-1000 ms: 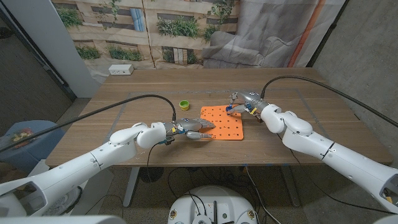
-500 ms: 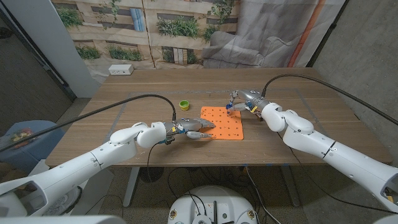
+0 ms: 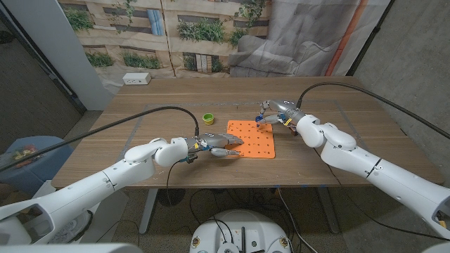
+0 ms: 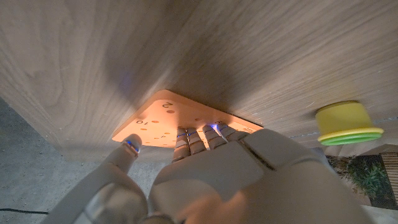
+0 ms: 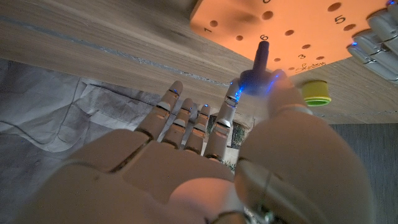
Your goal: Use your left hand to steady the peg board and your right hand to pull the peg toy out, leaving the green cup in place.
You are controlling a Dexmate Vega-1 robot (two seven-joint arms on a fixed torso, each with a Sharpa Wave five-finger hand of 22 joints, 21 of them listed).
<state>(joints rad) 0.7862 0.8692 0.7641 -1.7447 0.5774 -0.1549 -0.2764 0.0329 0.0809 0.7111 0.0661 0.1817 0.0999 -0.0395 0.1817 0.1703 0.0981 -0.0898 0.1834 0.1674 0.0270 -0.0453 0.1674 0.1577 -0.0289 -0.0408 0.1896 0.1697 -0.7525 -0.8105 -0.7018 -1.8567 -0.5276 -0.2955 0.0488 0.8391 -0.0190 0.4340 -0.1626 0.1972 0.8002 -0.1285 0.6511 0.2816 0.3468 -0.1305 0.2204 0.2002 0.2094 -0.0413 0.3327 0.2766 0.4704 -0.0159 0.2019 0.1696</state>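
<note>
The orange peg board (image 3: 254,140) lies at the table's middle. My left hand (image 3: 216,145) presses its fingers on the board's left edge, and the fingertips (image 4: 198,134) rest on the board (image 4: 158,118). Over the board's far edge, my right hand (image 3: 275,111) pinches the blue peg toy (image 3: 261,120) between thumb and a finger. The peg (image 5: 260,61) points at the board (image 5: 292,25) near the number 6; I cannot tell whether its tip is still in a hole. The green cup (image 3: 208,119) stands on the table left of the board, apart from both hands.
A white box (image 3: 136,79) sits at the table's far left corner. Black cables (image 3: 140,119) run along both arms. A blue seat (image 3: 28,151) stands off the table's left side. Bare wood lies right of the board and along the far edge.
My right hand is still over the board's far edge with the blue peg. The left hand, board and cup have not moved.
</note>
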